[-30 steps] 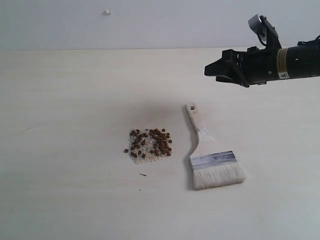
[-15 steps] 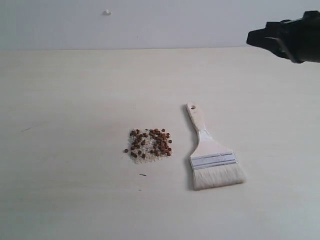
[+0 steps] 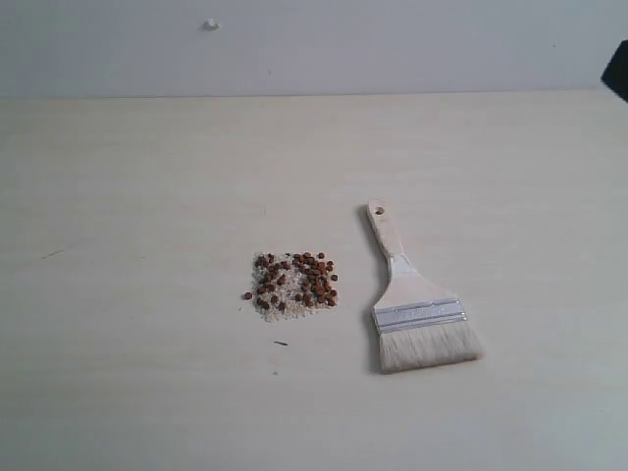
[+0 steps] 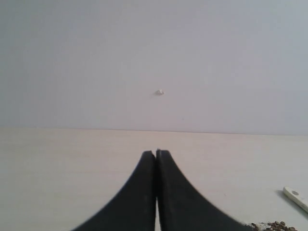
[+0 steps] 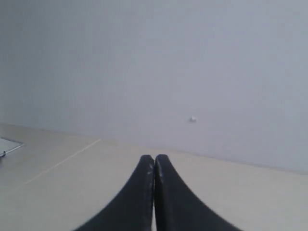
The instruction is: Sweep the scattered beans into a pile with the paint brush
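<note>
The reddish-brown beans lie with whitish grains in one compact pile (image 3: 293, 284) on the pale table (image 3: 147, 196), near its middle. Just right of it the paint brush (image 3: 414, 304) lies flat, its holed handle end pointing away and its whitish bristles toward the front edge. Nothing holds the brush. My left gripper (image 4: 156, 153) is shut with nothing between its fingers; the edge of the pile (image 4: 275, 225) and the brush's handle end (image 4: 295, 196) show at the corner of its view. My right gripper (image 5: 154, 157) is shut and empty; only a dark tip (image 3: 620, 77) shows at the exterior view's right edge.
A grey wall (image 3: 314, 44) with a small white mark (image 3: 210, 25) rises behind the table. A tiny dark speck (image 3: 281, 343) lies in front of the pile. A flat white object (image 5: 7, 146) sits at the side of the right wrist view.
The right arm has pulled back up and to the right, almost out of the exterior view. The pile and the brush have not moved.
</note>
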Robot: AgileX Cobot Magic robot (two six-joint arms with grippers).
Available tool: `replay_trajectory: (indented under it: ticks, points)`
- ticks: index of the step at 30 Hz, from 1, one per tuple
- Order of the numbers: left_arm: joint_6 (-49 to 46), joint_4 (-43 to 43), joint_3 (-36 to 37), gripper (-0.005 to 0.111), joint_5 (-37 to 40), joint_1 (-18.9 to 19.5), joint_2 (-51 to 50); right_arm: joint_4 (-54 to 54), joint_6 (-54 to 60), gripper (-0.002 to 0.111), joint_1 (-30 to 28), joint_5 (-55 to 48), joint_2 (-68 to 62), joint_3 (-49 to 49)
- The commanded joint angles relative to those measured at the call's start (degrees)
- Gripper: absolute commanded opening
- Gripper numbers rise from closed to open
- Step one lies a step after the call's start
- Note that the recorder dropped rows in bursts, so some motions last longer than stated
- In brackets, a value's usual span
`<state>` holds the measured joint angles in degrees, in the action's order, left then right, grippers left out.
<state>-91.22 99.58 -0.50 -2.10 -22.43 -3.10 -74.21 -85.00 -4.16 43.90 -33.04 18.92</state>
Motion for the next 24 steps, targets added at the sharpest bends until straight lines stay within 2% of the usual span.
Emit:
replay_trajectory:
  ticks: [1, 13, 18, 24]
  points:
    - [-0.1, 0.4, 0.2, 0.000, 0.0, 0.1, 0.5, -0.1, -0.3, 0.000, -0.3, 0.5, 8.1, -0.4]
    - [-0.1, 0.4, 0.2, 0.000, 0.0, 0.1, 0.5, -0.2, -0.2, 0.000, -0.3, 1.7, 14.7, -0.4]
    - [-0.1, 0.4, 0.2, 0.000, 0.0, 0.1, 0.5, -3.2, 5.4, 0.000, -0.3, -6.4, 14.7, -0.4]
    - [-0.1, 0.4, 0.2, 0.000, 0.0, 0.1, 0.5, -4.4, 5.5, 0.000, -0.2, -18.3, 15.3, -0.4]
